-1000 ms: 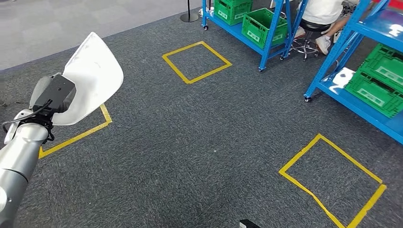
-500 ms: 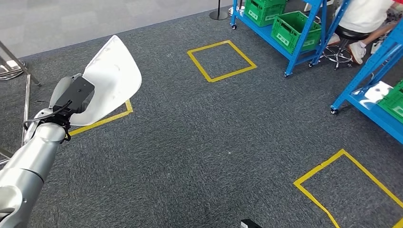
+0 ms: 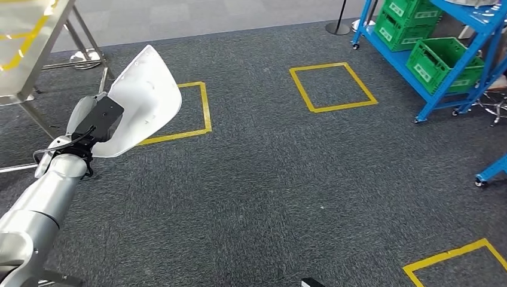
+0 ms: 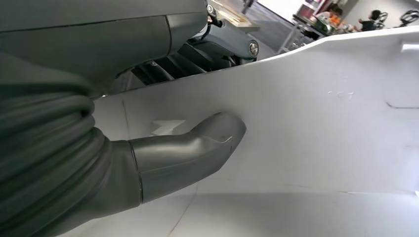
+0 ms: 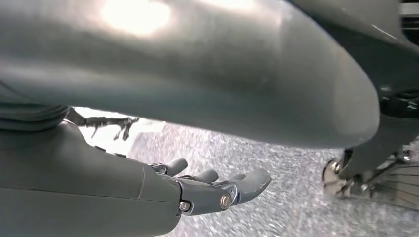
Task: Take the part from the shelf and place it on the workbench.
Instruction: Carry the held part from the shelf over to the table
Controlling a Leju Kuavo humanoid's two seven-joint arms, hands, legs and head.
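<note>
The whole head view has swung since the earlier frames: the blue shelf (image 3: 442, 54) with its green crates (image 3: 441, 63) has slid to the upper right of the frame, and a metal-legged surface (image 3: 27, 36) has come into the upper left, so the camera has turned, not the things. The part (image 3: 143, 98), a white curved shell, rides at the left of the frame in the left hand (image 3: 95, 119); the left wrist view shows the thumb (image 4: 197, 145) pressed flat on its white face and dark fingers behind its edge, so the grip is closed on it. The right hand (image 5: 217, 190) hangs low over the carpet (image 3: 269, 179), fingers loosely extended and apart, holding nothing. This looks like the carry step, pick-up done. Next, I judge, calls for closing on the surface and lifting the part over its edge.
</note>
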